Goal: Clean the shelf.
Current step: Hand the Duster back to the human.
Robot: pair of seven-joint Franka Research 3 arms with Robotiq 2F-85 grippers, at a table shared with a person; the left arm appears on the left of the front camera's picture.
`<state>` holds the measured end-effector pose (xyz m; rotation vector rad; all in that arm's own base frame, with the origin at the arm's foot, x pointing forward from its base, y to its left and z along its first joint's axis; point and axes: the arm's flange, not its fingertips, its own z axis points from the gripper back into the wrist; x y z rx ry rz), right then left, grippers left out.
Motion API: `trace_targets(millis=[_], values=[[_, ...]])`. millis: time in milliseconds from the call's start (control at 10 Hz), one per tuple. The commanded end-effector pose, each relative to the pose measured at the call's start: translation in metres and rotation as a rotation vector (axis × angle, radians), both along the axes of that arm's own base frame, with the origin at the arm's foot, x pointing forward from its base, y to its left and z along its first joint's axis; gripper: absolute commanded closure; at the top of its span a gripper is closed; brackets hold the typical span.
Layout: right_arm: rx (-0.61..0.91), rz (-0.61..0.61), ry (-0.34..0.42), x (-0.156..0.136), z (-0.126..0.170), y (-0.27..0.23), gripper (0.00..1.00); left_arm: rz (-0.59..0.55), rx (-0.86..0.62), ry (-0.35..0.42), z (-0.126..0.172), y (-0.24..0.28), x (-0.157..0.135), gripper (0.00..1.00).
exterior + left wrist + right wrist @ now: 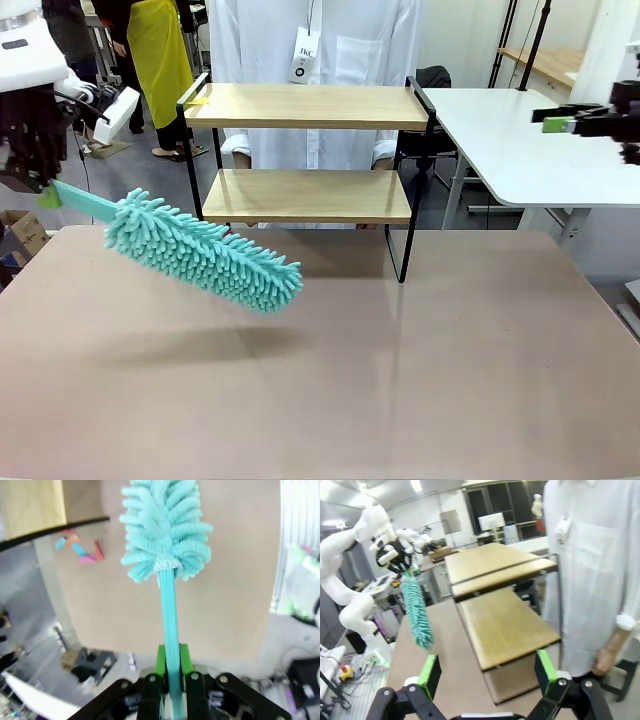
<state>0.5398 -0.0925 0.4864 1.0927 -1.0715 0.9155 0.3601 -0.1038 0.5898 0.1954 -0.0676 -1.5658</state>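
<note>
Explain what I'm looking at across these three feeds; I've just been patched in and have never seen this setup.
Two white robot arms share a table with a person in a white coat standing at the far side. The front feed looks across the table from the robot's side. The other two feeds come from cameras on each arm's wrist, looking along that arm's own fingers.

The left claw is shut on the handle of a teal fluffy duster, holding it in the air above the table. The right claw is open and holds nothing; it faces the shelf, a two-board wooden rack in a black frame. Both boards look bare.
</note>
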Motion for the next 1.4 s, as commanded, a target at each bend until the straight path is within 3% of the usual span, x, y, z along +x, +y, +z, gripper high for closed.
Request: trace_targets(millis=[0, 400, 500, 600, 700, 800, 1000, 1100, 1300], values=[[0.076, 0.049, 0.092, -0.014, 0.0, 0.021, 0.0, -0.022, -0.158, -0.041, -0.021, 0.001, -0.013, 0.87], [0.09, 0.135, 0.087, -0.046, -0.028, 0.08, 0.0, -0.073, -0.38, -0.041, -0.067, -0.027, -0.017, 0.87], [0.073, 0.141, 0.05, -0.049, -0.041, 0.092, 0.0, -0.087, -0.408, -0.027, -0.073, -0.036, -0.014, 0.87], [0.061, 0.106, -0.05, -0.042, -0.047, 0.097, 0.0, -0.082, -0.392, -0.021, -0.075, -0.044, -0.007, 0.87], [0.083, 0.158, 0.097, -0.043, -0.033, 0.08, 0.0, -0.167, -0.336, 0.009, -0.07, -0.047, 0.001, 0.87], [0.083, 0.158, 0.097, -0.043, -0.033, 0.08, 0.0, -0.053, -0.368, -0.025, -0.075, -0.044, -0.018, 0.87], [0.083, 0.158, 0.097, -0.043, -0.033, 0.08, 0.0, -0.053, -0.368, -0.025, -0.075, -0.044, -0.018, 0.87], [0.079, 0.149, 0.07, -0.044, -0.042, 0.084, 0.0, -0.08, -0.348, -0.014, -0.078, -0.049, -0.01, 0.87], [0.038, 0.162, -0.018, -0.05, -0.051, 0.107, 0.0, -0.027, -0.443, -0.05, -0.1, -0.063, 0.007, 0.87]])
